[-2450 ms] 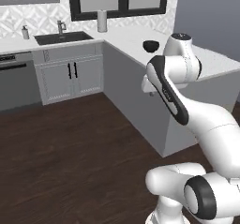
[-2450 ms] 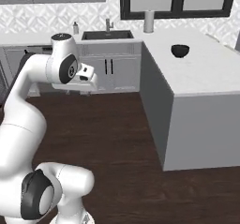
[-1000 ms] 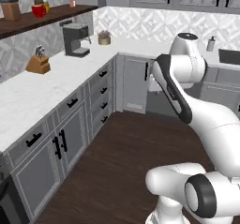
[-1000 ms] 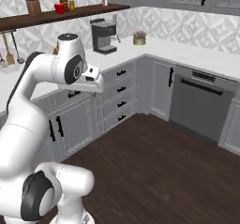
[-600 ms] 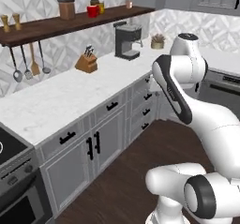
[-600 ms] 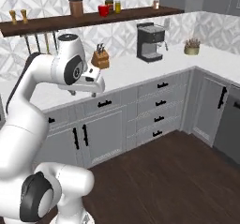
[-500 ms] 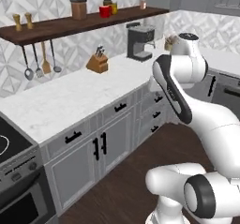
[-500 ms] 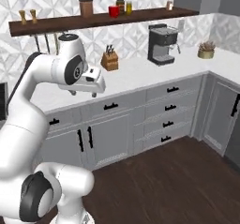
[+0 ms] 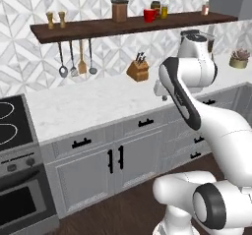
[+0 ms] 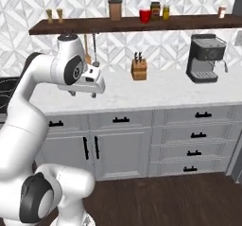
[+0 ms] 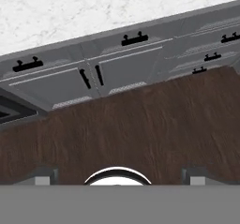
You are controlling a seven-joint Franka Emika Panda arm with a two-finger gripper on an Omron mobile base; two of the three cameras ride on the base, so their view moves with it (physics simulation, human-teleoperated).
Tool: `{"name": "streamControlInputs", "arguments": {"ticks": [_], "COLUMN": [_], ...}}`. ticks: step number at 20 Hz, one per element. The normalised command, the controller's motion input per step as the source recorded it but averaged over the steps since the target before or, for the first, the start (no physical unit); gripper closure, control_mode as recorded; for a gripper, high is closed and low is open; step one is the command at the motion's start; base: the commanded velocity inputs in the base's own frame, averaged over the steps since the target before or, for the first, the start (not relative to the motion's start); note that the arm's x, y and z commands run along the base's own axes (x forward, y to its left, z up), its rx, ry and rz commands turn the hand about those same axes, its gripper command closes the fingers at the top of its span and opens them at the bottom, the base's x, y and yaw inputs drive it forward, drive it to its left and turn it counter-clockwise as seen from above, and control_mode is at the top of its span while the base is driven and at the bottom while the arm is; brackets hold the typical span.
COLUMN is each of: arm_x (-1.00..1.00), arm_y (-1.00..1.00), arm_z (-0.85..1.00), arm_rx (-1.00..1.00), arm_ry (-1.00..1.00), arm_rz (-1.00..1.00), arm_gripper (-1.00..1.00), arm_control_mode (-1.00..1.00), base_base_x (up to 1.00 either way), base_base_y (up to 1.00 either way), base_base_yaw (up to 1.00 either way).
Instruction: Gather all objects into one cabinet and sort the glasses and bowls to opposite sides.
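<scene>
The fingers point(image 10: 83, 94) stand wide apart and empty, pointing down over the dark wooden floor point(image 11: 140, 124). Beyond them run the grey cabinet doors point(image 11: 101, 75) and the white marble worktop point(image 10: 156, 90) with a knife block point(image 10: 139, 69). Far above, the red cup point(image 10: 145, 15) stands on the long dark shelf point(image 10: 142, 25).

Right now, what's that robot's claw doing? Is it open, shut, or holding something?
Gripper: open and empty, hanging over the dark wood floor in front of the grey cabinets.
</scene>
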Motion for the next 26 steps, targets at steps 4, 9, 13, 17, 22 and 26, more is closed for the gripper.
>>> {"name": "streamControlInputs", "arguments": {"ticks": [4, 9, 13, 17, 22, 26], "arm_x": [0.00, 0.00, 0.00, 0.00, 0.00, 0.00], "arm_y": [0.00, 0.00, 0.00, 0.00, 0.00, 0.00], "arm_z": [0.00, 0.00, 0.00, 0.00, 0.00, 0.00], "arm_rx": [0.00, 0.00, 0.00, 0.00, 0.00, 0.00], "arm_ry": [0.00, 0.00, 0.00, 0.00, 0.00, 0.00], "arm_rz": [0.00, 0.00, 0.00, 0.00, 0.00, 0.00], "arm_gripper": [-1.00, -1.00, -1.00, -1.00, -1.00, -1.00], "arm_control_mode": [1.00, 1.00, 1.00, 1.00, 1.00, 1.00], "base_base_x": [0.02, 0.15, 0.04, 0.49, 1.00, 0.98], "base_base_y": [-1.00, -1.00, -1.00, -0.46, 0.00, -0.24], "base_base_yaw": [0.40, 0.39, 0.35, 0.35, 0.35, 0.17]}}
